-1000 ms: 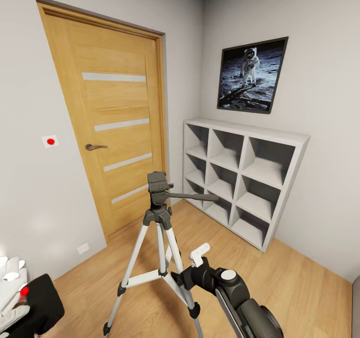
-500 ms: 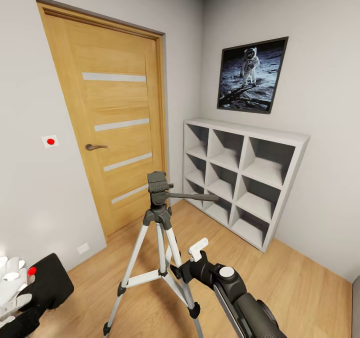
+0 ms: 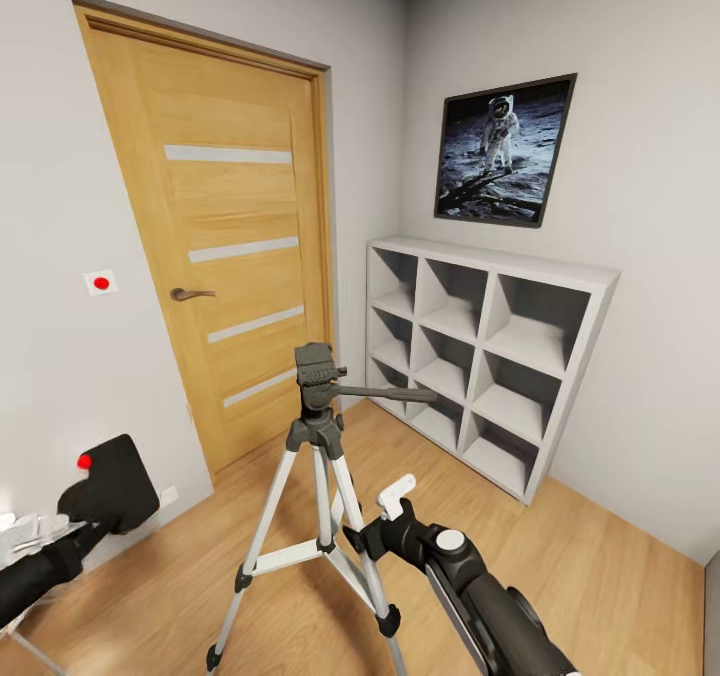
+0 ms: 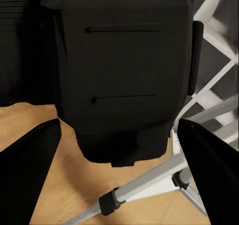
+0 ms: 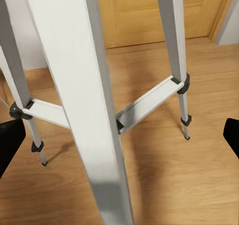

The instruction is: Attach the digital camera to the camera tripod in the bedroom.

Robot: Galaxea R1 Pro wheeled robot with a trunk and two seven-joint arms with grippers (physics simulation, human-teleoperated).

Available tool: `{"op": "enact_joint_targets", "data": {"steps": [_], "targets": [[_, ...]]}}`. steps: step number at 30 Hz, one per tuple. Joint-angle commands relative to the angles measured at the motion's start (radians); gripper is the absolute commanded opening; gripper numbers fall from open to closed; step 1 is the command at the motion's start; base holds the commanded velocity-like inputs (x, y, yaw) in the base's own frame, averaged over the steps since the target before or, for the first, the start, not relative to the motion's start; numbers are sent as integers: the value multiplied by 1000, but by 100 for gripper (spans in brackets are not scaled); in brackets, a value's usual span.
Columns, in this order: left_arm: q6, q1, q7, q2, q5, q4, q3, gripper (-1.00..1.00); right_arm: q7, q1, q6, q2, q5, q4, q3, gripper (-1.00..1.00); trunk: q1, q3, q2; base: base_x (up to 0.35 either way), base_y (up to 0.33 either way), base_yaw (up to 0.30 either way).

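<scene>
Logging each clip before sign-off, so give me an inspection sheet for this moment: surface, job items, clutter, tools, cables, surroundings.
Surface: wooden plank floor; no table seen.
Job items: tripod stands upright on the floor, head bare, handle pointing toward the shelves; camera is not mounted, held low beside the tripod, red button up.
Clutter: nothing seen.
Tools: left tool shut on the camera; right tool open, fingers either side of a tripod leg, not touching.
Cables: nothing seen.
Surroundings: closed oak door, empty grey cube shelves, astronaut picture, wall switch.

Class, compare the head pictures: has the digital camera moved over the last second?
Yes. The digital camera rose and shifted right, towards the wall socket beside the door.
</scene>
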Motion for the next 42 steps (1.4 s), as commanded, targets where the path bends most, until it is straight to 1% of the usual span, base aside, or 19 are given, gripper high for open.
{"op": "enact_joint_targets", "data": {"steps": [1,5,9,10,16,17,18,22,23,27,30,32,33,35,39,42], "targets": [[8,-12,-4,8,4,0,-2,-100,4,-3,2,0,2,6,1,100,1,-2,-2,0,0,0],[12,-63,-24,27,3,2,-19,-100,4,-9,-5,3,2,23,4,100,1,-2,-2,0,0,0],[15,-127,-32,38,1,6,-63,-100,4,-13,-9,13,3,49,7,100,1,-2,-2,0,0,0],[17,-162,-34,45,0,13,-85,-100,4,-14,-10,22,3,64,10,100,1,-2,-2,0,0,0],[29,-256,-38,57,-5,34,-124,-100,4,-15,-34,42,19,100,34,100,1,-2,-2,0,0,0],[30,-269,-40,59,-9,35,-135,-100,3,-15,-41,44,21,107,37,100,1,-2,-2,0,0,0],[30,-269,-40,59,-9,35,-135,-100,3,-15,-41,44,21,107,37,100,1,-2,-2,0,0,0],[34,-312,-48,79,-34,21,-193,-100,3,-17,-57,48,26,127,44,100,1,-2,-2,0,0,0],[34,-312,-48,79,-34,21,-193,-100,3,-17,-57,48,26,127,44,100,1,-2,-2,0,0,0],[34,-350,-53,98,-58,6,-247,-100,3,-18,-64,50,29,135,48,100,1,-2,-2,0,0,0],[34,-402,-72,111,-68,-1,-273,-100,3,-19,-67,50,30,138,49,100,1,-2,-2,0,0,0],[34,-445,-107,123,-78,-3,-297,-100,3,-19,-68,51,29,140,50,100,1,-2,-2,0,0,0],[34,-468,-129,131,-89,-2,-314,-100,3,-19,-69,51,29,140,50,100,1,-2,-2,0,0,0],[36,-518,-173,151,-125,0,-357,-100,3,-19,-69,51,29,140,50,100,1,-2,-2,0,0,0],[62,-616,-267,185,-216,3,-449,-100,3,-19,-70,51,29,141,50,100,1,-2,-2,0,0,0],[100,-669,-336,198,-281,5,-493,-100,2,-19,-72,50,29,140,50,100,1,-2,-2,0,0,0]]}}
